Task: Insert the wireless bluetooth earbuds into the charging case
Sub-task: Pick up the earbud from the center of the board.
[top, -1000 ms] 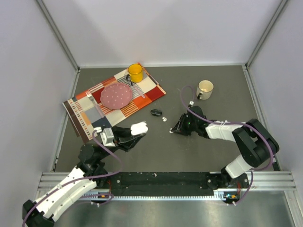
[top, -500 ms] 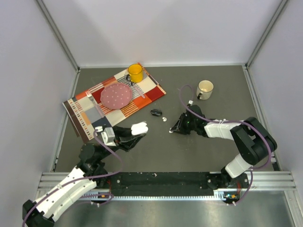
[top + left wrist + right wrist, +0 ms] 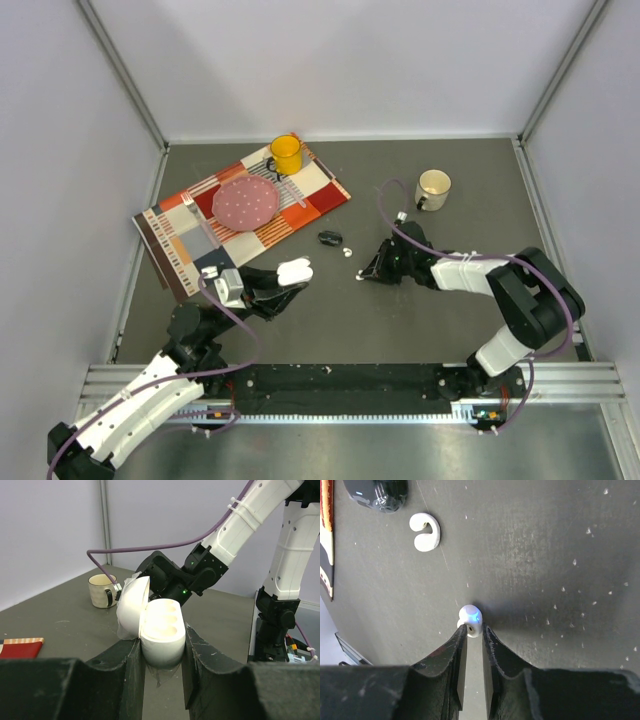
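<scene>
My left gripper [image 3: 161, 647] is shut on the white charging case [image 3: 162, 630], held above the table with its lid [image 3: 132, 607] open and its two wells showing. In the top view the case [image 3: 294, 270] hangs left of centre. On the table, a glossy white earbud [image 3: 470, 618] with a blue light lies pinched between the tips of my right gripper [image 3: 474, 630]. In the top view that gripper [image 3: 368, 274] is low over the table. A second white earbud [image 3: 426, 531] [image 3: 348, 253] lies loose further off. No black earbuds show.
A black case [image 3: 329, 238] [image 3: 377, 492] lies beside the loose earbud. A striped placemat [image 3: 180, 235] at the back left carries a pink plate [image 3: 245, 202], cutlery and a yellow mug [image 3: 286, 154]. A cream mug [image 3: 433, 187] stands at the back right.
My right gripper's jaws have narrowed onto the white earbud and the arm has edged slightly left. The left arm and the case have not moved.
</scene>
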### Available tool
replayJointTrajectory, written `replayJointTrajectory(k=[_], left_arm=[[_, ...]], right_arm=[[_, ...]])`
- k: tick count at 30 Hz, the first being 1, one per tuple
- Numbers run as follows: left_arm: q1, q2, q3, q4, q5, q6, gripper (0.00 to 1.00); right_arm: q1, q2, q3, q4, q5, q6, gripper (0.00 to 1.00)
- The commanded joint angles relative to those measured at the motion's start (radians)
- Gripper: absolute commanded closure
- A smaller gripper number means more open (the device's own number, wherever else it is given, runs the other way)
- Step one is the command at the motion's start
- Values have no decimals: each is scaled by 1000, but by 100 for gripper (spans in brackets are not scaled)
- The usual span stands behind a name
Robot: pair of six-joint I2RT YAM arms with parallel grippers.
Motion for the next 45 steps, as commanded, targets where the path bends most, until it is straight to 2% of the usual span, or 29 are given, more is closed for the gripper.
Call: replayJointTrajectory(k=[1, 14, 16, 20, 23, 24, 26, 30, 33, 35, 39, 41, 45], left_arm=[[-3, -9, 12, 27, -8, -2, 100], [-1, -16, 12, 5, -16, -2, 100], [-3, -16, 12, 4, -14, -4, 100], [-1, -16, 12, 2, -16, -2, 100], [-3, -15, 12, 4, -17, -2, 100], [-3, -15, 10, 2, -17, -2, 100], [-3, -15, 12, -1, -17, -2, 100], [-3, -21, 15, -16, -22, -2, 100], [-3, -29, 15, -21, -25, 1, 100], [-3, -30, 15, -22, -25, 2, 100], [-3, -39, 16, -30, -28, 1, 100], [-3, -45, 15, -32, -29, 1, 100], [-3, -52, 13, -39, -31, 1, 100]], right_arm=[[8, -1, 45, 13, 1, -12, 83], [13, 25, 59, 38, -22, 11, 84], [13, 23, 59, 40, -22, 11, 90], [14, 23, 62, 43, -27, 10, 92], [16, 17, 62, 41, -30, 2, 95], [16, 14, 63, 43, -30, -12, 100], [16, 0, 74, 34, -34, -42, 100], [14, -75, 123, -29, -48, -211, 100], [13, -124, 174, -55, -125, -364, 100], [13, -179, 209, -77, -221, -446, 98], [13, -242, 292, -186, -510, -680, 90], [13, -271, 342, -284, -571, -760, 90], [13, -346, 364, -330, -687, -829, 91]])
